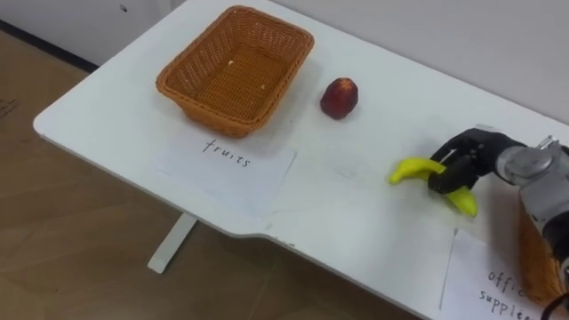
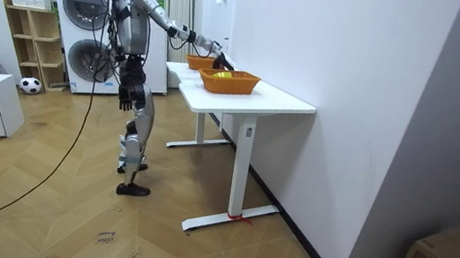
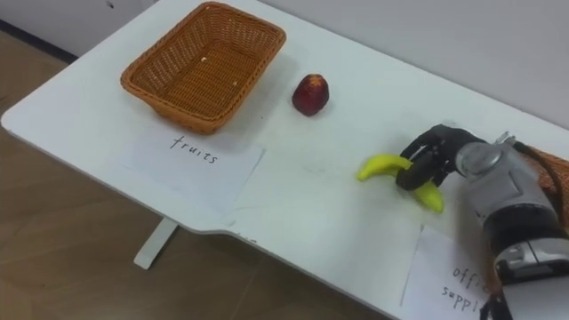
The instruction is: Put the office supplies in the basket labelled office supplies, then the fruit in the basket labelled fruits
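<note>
Mid-right of the frame, the right hand (image 1: 458,169) is curled round the banana (image 1: 411,170) on the bench (image 1: 338,209). This looks like the grasping step. Next it must lift the banana and carry it to the fruits basket (image 1: 236,67) at upper left, past the apple (image 1: 339,98).

the middle of the banana (image 1: 411,170) is covered by the right hand (image 1: 458,167), whose fingers curl round it so that just the two yellow ends stick out. the supplies basket (image 1: 536,253) behind that forearm is cut off by the left eye view's right edge, and the paper label (image 1: 480,283) in front of it is cut off by the bottom edge. in the room view the left hand (image 2: 127,96) hangs by the hip, too small to read, the fruit basket (image 2: 196,60) is half hidden behind the supplies basket, and something yellow (image 2: 226,75) inside the supplies basket is too small to name.
</note>
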